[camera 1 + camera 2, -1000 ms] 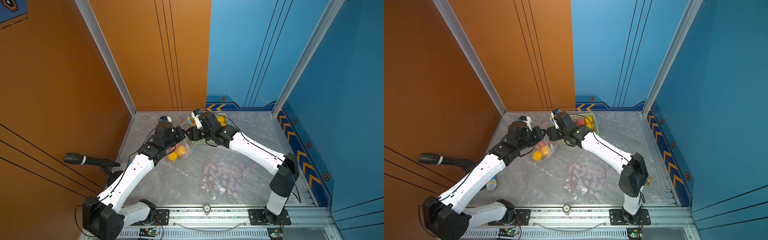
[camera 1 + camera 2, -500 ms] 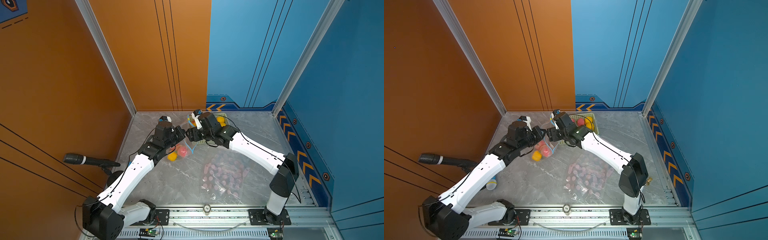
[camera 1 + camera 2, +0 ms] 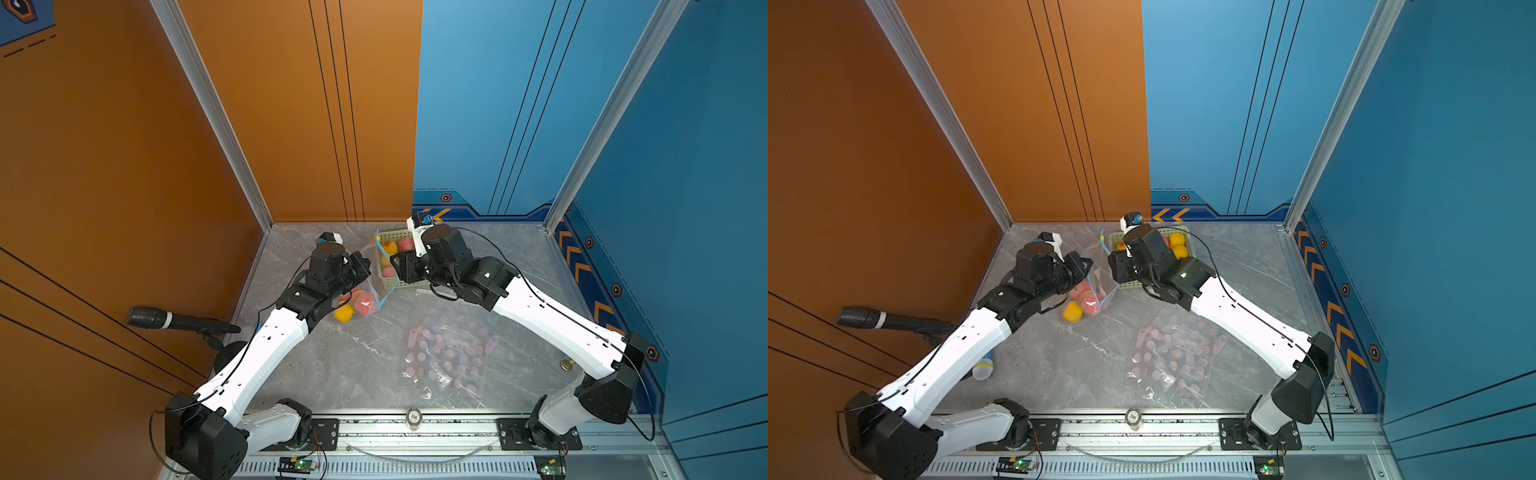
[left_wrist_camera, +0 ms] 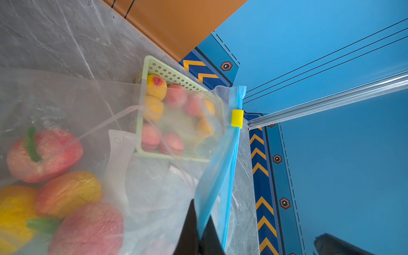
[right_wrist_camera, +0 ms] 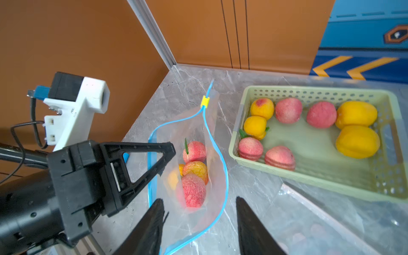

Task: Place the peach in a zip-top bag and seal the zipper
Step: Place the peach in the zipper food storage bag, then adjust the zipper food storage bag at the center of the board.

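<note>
The clear zip-top bag (image 5: 215, 132) with a blue zipper stands open on the table between my two arms. Several peaches (image 5: 193, 189) lie inside it. Its yellow slider (image 5: 204, 101) sits at the far end of the zipper. My left gripper (image 4: 199, 231) is shut on the bag's blue zipper edge (image 4: 218, 176) and holds that side up. My right gripper (image 5: 199, 202) is open just above the bag's mouth, with nothing between its fingers. In both top views the two grippers (image 3: 363, 264) (image 3: 1115, 268) face each other across the bag (image 3: 372, 286).
A green basket (image 5: 309, 89) with several more peaches stands just behind the bag, under my right wrist (image 3: 440, 249). A bag of pink tubes (image 3: 449, 353) lies in front. A black microphone (image 3: 178, 322) juts in from the left wall. The walls are close behind.
My right gripper's jaws have come closer together while staying over the bag mouth. The left gripper keeps its hold on the zipper edge. My left arm has barely moved, but my right arm has risen and shifted a little sideways.
</note>
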Robot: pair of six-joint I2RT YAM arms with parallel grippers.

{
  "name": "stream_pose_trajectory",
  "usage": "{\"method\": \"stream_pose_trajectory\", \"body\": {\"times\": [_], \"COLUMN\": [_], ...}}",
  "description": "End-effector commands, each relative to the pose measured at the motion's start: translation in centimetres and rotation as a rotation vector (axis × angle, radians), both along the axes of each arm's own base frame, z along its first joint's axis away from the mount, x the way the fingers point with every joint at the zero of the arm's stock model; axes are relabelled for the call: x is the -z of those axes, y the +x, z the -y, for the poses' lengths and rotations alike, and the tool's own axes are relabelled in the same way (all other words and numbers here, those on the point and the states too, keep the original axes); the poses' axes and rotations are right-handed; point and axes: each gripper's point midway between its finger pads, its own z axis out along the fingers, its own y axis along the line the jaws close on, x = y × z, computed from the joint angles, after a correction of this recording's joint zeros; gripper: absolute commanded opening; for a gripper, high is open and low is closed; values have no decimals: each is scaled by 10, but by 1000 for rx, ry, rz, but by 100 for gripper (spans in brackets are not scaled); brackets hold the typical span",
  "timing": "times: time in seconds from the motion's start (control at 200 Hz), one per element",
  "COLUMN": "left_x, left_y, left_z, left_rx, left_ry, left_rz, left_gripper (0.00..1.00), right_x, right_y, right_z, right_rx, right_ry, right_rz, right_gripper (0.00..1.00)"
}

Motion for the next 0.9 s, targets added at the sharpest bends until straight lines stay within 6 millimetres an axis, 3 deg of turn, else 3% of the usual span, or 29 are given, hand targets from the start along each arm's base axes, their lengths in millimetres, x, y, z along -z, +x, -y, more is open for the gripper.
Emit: {"method": "stream_pose_trajectory", "body": {"times": [0.0,0.37,0.686,0.896], "left_x": [-8,2,-2,1], "left_y": [6,5,12,14], "left_z": [-2,-5,-5,-1], "left_rx": [-25,-35,-39,-26], "left_ry": [-9,-5,-20,-31], "left_rz": [30,8,32,25], "left_gripper": [0,0,0,0], "right_x": [37,66,88,93], "right_y": [-1,-7,-4,-1], "right_z": [9,-30,-31,-43], "right_rx": [82,8,50,21], "right_ry": [5,83,70,71], "right_rz": [-130,-242,-290,-308], "right_gripper": [51,56,56,40]}}
